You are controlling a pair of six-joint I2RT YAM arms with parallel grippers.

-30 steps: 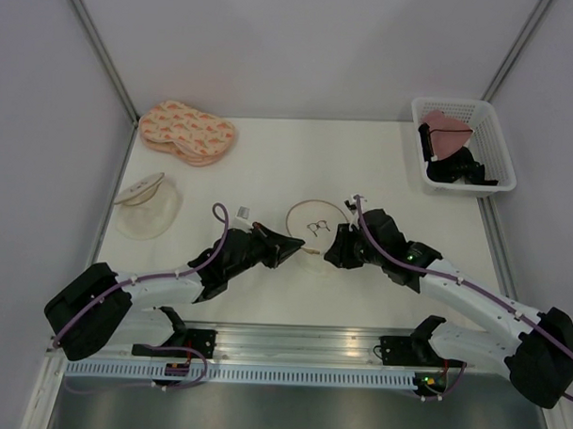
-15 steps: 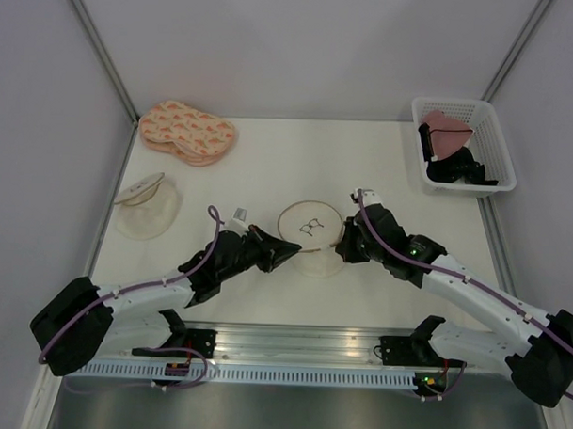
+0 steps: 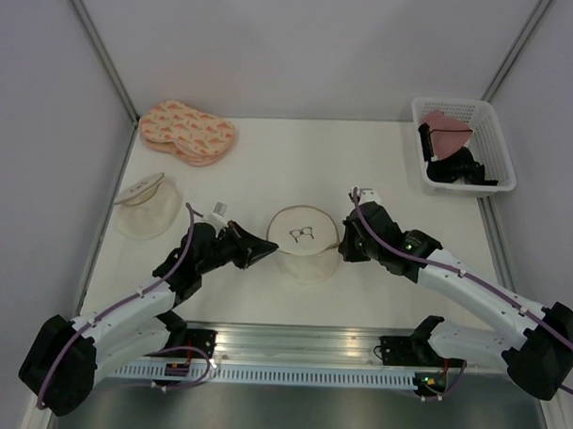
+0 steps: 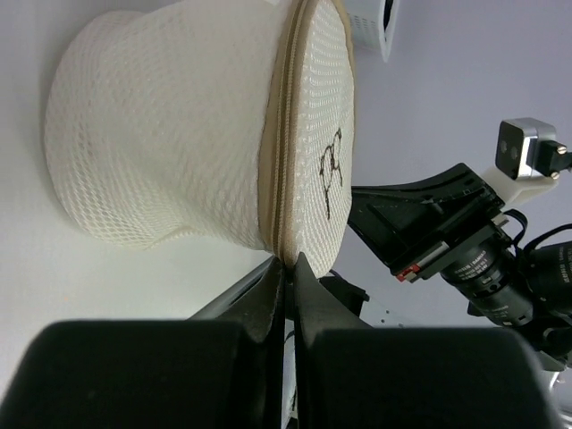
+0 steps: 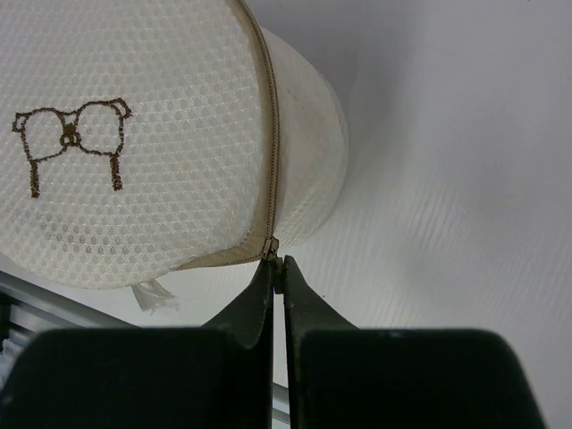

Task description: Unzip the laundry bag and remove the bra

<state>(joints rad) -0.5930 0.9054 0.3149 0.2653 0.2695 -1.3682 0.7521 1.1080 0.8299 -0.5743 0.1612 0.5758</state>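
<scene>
While both my arms reach in over the bench (image 3: 382, 171), the laundry bag (image 3: 304, 257) sits between them, a little toward 6 o'clock from the bench's middle. It stands like a squat mesh drum, with its flat face and the small dark mark turned upward.

My left fingers (image 3: 260, 247) meet the bag at its 9 o'clock edge. In the left wrist view these fingers (image 4: 264, 299) are pressed together with no gap showing, and their tips pinch the tan zip rim (image 4: 284, 134) at the edge of the bag (image 4: 170, 125).

My right fingers (image 3: 348, 243) come in from the bag's 3 o'clock edge. In the right wrist view those fingers (image 5: 255, 299) are pressed together just as tightly. The zip rim (image 5: 271, 143) runs down the bag (image 5: 134, 179) straight into their tips (whether they have the pull itself or only the tape, I cannot tell). The stretch of zip I can see looks closed.

At 10 o'clock from the bag lies a peach patterned padded pair (image 3: 186, 131). A plain translucent pouch (image 3: 147, 210) lies at 9 o'clock, close beside my left arm. A white basket (image 3: 487, 137) stands at 2 o'clock, holding a pink garment (image 3: 447, 121) and something dark (image 3: 455, 167).
</scene>
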